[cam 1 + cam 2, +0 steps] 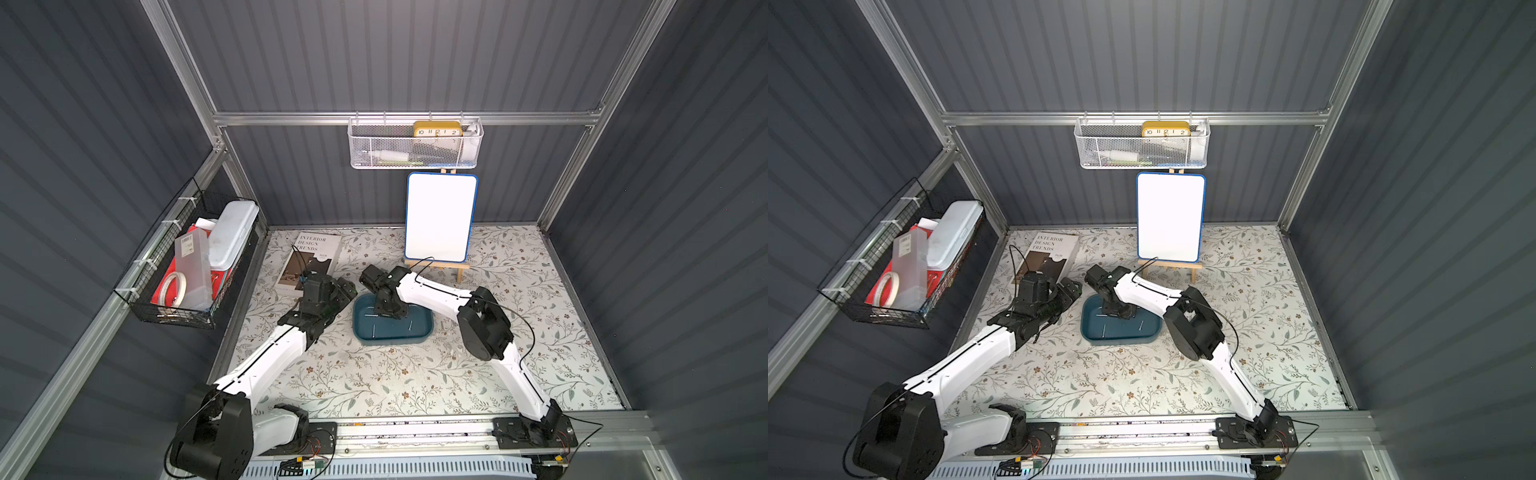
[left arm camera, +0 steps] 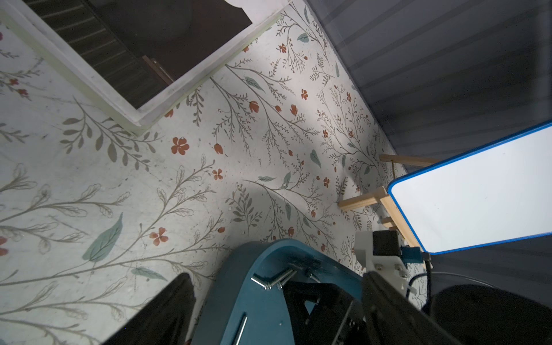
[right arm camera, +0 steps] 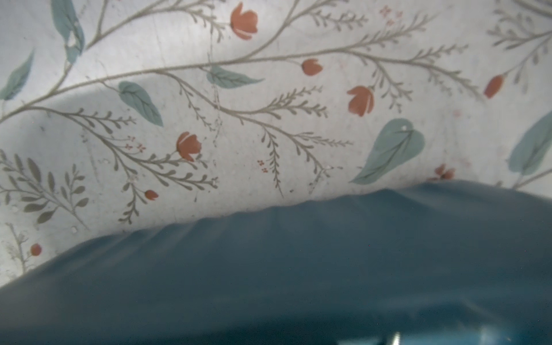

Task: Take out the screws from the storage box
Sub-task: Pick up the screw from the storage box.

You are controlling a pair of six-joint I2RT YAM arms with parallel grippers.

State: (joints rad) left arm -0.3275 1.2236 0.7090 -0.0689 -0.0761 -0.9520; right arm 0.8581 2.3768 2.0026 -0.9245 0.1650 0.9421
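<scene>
we saw a robot lab cell dressed as a home desk: dark grey ribbed panel walls (image 1: 415, 54) in a silver aluminium frame (image 1: 291, 118), white-and-black robot arms (image 1: 270, 357) mounted on a silver base rail (image 1: 415, 430), a floral-patterned tabletop (image 1: 374, 374), a white mesh wall basket (image 1: 365, 145).

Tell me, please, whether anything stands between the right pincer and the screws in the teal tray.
Nothing visible does: the right pincer is down inside the teal tray, screws lying bare beside it.
</scene>
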